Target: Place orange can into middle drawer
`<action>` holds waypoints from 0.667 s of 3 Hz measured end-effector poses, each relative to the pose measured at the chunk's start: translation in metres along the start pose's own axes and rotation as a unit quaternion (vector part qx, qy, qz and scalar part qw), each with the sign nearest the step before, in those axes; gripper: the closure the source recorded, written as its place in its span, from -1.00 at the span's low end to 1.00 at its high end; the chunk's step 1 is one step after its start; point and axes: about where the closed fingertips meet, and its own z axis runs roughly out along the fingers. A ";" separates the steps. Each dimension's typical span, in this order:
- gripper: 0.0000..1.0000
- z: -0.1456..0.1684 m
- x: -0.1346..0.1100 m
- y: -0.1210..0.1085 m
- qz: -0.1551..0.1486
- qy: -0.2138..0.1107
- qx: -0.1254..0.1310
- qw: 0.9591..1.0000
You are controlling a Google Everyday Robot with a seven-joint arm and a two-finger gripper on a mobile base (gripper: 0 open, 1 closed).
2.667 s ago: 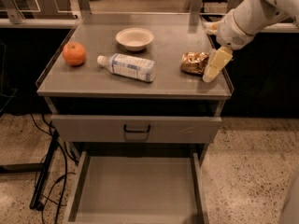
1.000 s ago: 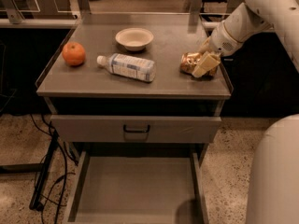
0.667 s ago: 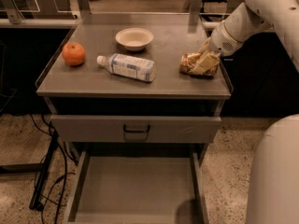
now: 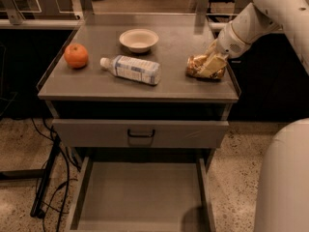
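Observation:
The orange can (image 4: 197,66) lies on its side on the right of the cabinet top (image 4: 174,52), golden with mottled brown sides. My gripper (image 4: 211,65) has come down from the upper right and is shut on the can, one pale finger (image 4: 214,63) lying across it. The can still rests on the top. The middle drawer (image 4: 140,197) is pulled out at the bottom of the view, a wide shallow grey tray with nothing on its floor.
On the cabinet top are an orange fruit (image 4: 76,55) at the left, a white-labelled plastic bottle (image 4: 131,69) lying in the middle and a white bowl (image 4: 139,39) at the back. A shut drawer front with a black handle (image 4: 141,133) sits above the open tray. Cables (image 4: 46,187) lie on the floor at the left.
The gripper moved from beside the can down onto it and now grips it. The can has shifted slightly but stays on the top.

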 end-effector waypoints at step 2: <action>1.00 -0.033 -0.003 -0.009 -0.008 0.009 0.024 1.000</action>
